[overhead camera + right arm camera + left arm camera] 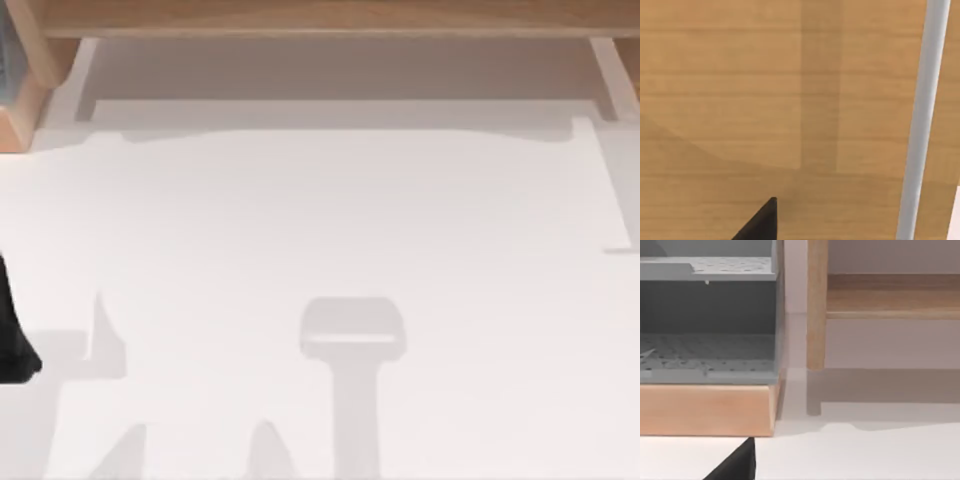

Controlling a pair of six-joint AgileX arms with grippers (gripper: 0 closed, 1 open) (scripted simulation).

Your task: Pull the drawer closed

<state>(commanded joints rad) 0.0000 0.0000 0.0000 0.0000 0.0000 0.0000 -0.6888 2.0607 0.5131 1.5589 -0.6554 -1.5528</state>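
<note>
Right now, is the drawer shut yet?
Not yet, it seems. In the left wrist view no open drawer shows, just a grey shelf unit on a wooden base. My right gripper is close to a wooden panel with a metal bar. The closing is left to do.

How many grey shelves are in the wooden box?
2: the upper shelf and, under it, the lower shelf, just above the wooden base. More may be hidden higher up.

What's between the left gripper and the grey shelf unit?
Nothing visible. In the left wrist view, bare table lies between the left gripper's fingertip and the grey shelf unit's wooden base. The left arm sits at the table's left edge.
</note>
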